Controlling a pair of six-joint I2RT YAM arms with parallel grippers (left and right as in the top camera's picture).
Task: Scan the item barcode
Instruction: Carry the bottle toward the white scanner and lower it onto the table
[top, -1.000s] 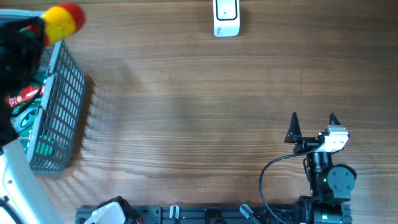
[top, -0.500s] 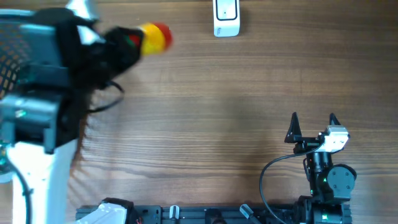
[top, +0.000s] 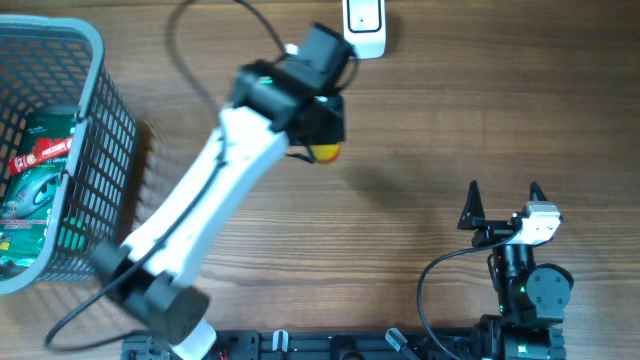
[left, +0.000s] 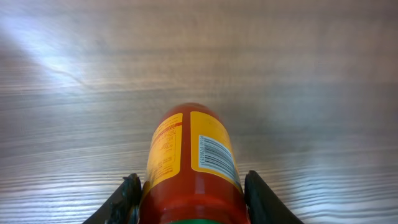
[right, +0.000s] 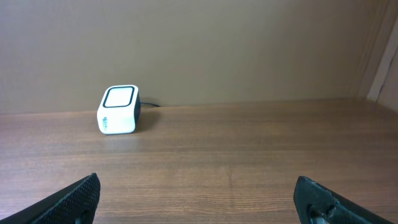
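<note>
Brown wooden table (top: 450, 120), plain beige wall behind. Since a second ago the left gripper (top: 322, 128) has swung from the grey basket (top: 95, 60) at far left to upper centre, just below the white scanner (top: 363, 28). It clamps a red bottle (left: 189, 162) whose yellow label shows its barcode. The right gripper (top: 503, 195), lower right, gapes wide and holds nothing.

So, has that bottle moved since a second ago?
Yes. The bottle has travelled right, from the basket's corner to close by the scanner.
</note>
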